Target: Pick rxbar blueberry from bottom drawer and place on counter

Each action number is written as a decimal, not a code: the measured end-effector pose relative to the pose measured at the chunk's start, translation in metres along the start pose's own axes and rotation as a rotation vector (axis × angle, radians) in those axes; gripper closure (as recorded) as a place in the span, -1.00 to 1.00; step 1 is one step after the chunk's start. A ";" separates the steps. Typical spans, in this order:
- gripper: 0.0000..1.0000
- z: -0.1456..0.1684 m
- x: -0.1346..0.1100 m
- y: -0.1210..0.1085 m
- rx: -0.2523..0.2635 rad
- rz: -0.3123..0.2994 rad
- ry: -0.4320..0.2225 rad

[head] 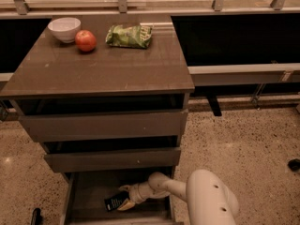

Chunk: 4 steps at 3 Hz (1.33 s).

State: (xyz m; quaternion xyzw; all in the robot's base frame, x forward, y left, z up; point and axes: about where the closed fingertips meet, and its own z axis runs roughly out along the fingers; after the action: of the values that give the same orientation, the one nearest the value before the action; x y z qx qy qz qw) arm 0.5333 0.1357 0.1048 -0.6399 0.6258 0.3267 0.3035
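Pincer (123, 197), spread about rxbar blueberry (114, 202), sits clear of bottom drawer (89, 193) walls.

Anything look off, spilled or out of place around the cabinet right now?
Nothing stands out. The bowl, apple and chip bag sit undisturbed on the counter. The bottom drawer is open, and the gripper is down inside it at the rxbar blueberry, which sits at an angle.

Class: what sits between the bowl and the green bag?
A red apple, in the camera view; the hand is in the bottom drawer by the rxbar blueberry.
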 end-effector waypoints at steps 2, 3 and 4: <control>0.99 -0.001 0.000 0.000 -0.005 0.001 0.005; 1.00 -0.001 0.000 0.000 -0.005 0.001 0.005; 1.00 -0.018 -0.029 0.004 0.015 -0.046 -0.093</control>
State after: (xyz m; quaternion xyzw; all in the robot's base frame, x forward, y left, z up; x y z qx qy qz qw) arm 0.5301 0.1382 0.1388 -0.6360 0.5985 0.3442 0.3447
